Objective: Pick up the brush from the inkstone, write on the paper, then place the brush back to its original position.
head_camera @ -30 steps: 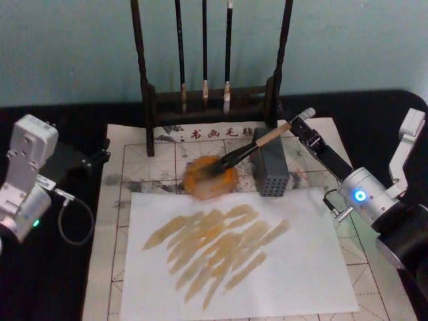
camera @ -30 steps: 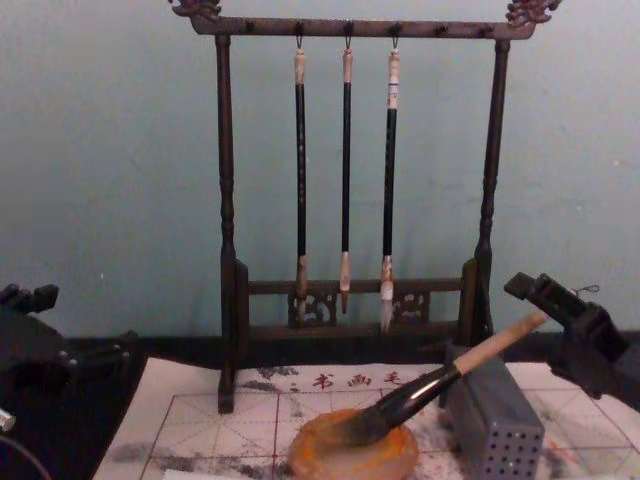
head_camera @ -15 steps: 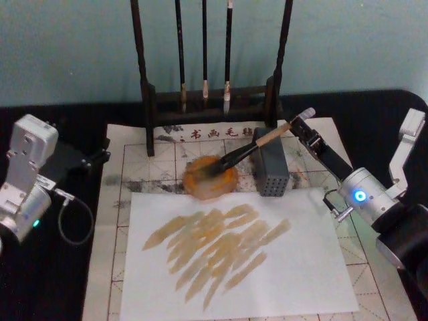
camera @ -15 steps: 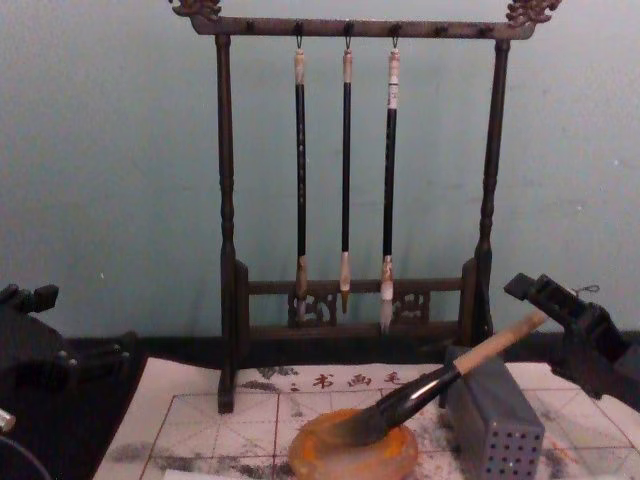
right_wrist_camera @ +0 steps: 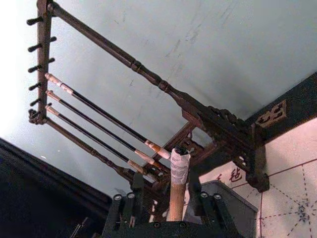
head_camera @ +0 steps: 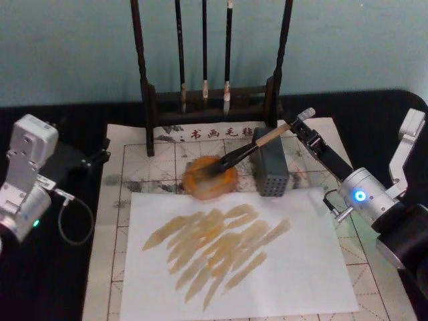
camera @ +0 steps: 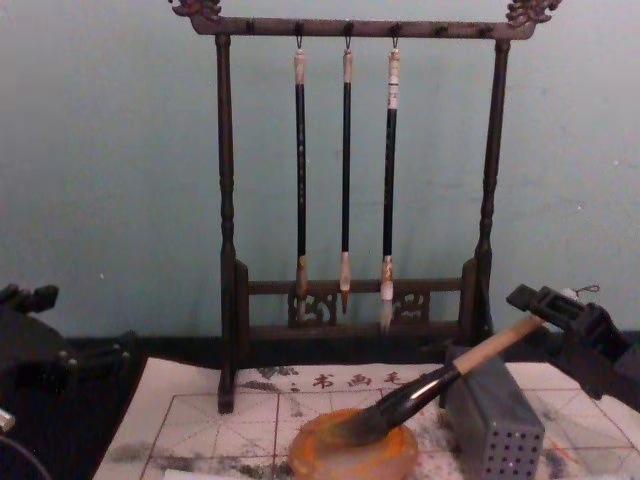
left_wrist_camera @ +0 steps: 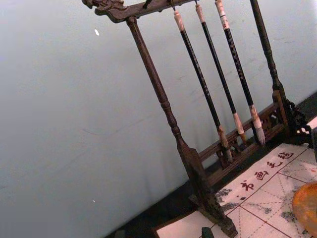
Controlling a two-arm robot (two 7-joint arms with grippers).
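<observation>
Brush [head_camera: 247, 150] lies tip in the inkstone [head_camera: 200, 186], handle propped on the grey block [head_camera: 271, 170]; right claw [head_camera: 298, 123], parted, straddles its far end (white sheet [head_camera: 301, 267] already bears strokes), closing to grip the brush; left claw [head_camera: 100, 155] parked left.

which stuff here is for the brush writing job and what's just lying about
For the job: thick wood-handled calligraphy brush, round orange inkstone dish under its tip, red-gridded white practice paper, plain white sheet with amber strokes, right gripper at the brush's end cap.
Just there: dark wooden rack, three thin hanging brushes, grey perforated block, left gripper parked at the left.
</observation>
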